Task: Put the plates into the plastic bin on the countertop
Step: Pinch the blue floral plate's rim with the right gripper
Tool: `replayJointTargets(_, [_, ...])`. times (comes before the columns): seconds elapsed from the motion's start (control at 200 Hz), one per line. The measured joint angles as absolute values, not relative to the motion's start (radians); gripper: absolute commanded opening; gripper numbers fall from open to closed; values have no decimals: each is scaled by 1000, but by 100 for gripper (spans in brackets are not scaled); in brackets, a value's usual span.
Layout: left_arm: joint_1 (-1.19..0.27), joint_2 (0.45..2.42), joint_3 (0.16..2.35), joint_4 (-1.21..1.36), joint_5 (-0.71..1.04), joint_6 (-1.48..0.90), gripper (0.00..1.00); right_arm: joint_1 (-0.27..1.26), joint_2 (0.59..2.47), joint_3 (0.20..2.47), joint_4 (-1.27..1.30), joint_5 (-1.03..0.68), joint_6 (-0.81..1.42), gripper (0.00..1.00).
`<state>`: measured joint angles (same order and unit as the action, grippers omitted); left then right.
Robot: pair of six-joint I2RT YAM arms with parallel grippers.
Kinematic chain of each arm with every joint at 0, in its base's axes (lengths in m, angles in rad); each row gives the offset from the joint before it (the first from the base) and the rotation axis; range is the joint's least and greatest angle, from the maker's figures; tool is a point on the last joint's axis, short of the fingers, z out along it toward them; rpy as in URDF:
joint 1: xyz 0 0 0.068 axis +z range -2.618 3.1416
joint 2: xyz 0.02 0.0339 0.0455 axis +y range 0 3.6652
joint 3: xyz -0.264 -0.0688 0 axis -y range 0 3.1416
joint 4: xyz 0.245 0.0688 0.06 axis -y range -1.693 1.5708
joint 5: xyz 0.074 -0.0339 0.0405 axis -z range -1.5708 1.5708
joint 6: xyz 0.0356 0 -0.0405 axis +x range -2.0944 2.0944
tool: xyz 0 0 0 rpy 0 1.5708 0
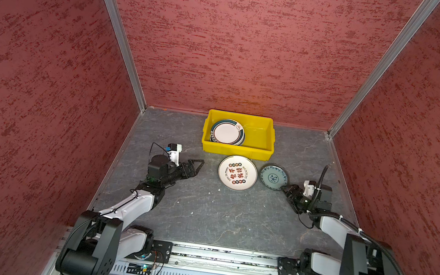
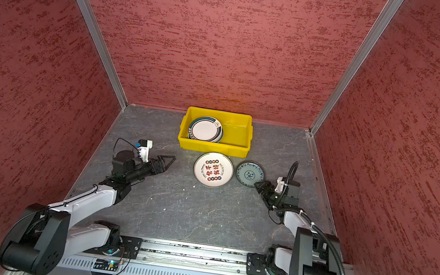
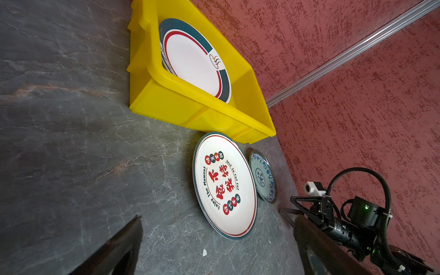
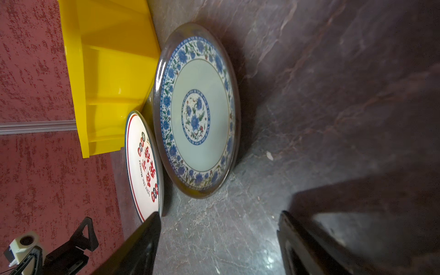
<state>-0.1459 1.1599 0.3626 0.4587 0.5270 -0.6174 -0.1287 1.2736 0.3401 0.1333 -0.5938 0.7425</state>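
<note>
The yellow plastic bin (image 1: 257,151) (image 2: 213,146) stands at the back of the countertop (image 1: 217,216). A stack of teal-rimmed plates (image 1: 227,132) (image 2: 205,130) (image 3: 192,59) fills its left half. In front of it lie a white plate with red characters (image 1: 237,173) (image 2: 213,169) (image 3: 226,185) and a smaller blue-patterned plate (image 1: 273,177) (image 2: 250,174) (image 4: 197,114). My right gripper (image 1: 285,188) (image 2: 258,185) (image 4: 219,213) is open and low, just short of the blue plate's near rim, with only bare countertop between its fingers. My left gripper (image 1: 197,167) (image 2: 168,161) (image 3: 216,216) is open and empty, left of the character plate.
Red textured walls (image 1: 49,63) with aluminium rails (image 1: 117,32) enclose the countertop on three sides. The bin's right half (image 1: 259,134) holds no plates. The arm bases sit on a rail (image 1: 226,257) along the front edge. A small white fleck (image 3: 204,252) lies near the character plate.
</note>
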Motion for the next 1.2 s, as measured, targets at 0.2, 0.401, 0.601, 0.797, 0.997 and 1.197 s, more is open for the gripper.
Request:
replayJointTargets(0.2, [-145,1170,363,474,542,-624,100,-130,1374,340,265,-619,782,65])
replayJointTargets(0.401, [-142,1167,363,474,545,-624,99,-130,1451,340,378,-636,820,56])
replayJointTargets(0.601, [-138,1164,363,473,546,-624,99,-131,1523,340,485,-645,852,46])
replayJointTargets(0.797, [-138,1164,363,473,546,-624,100,-131,1595,341,582,-658,885,36])
replayJointTargets(0.997, [-135,1164,363,473,546,-624,99,-132,1631,342,638,-657,906,34])
replayJointTargets(1.197, [-134,1161,363,472,545,-624,100,-132,1638,342,640,-638,910,25])
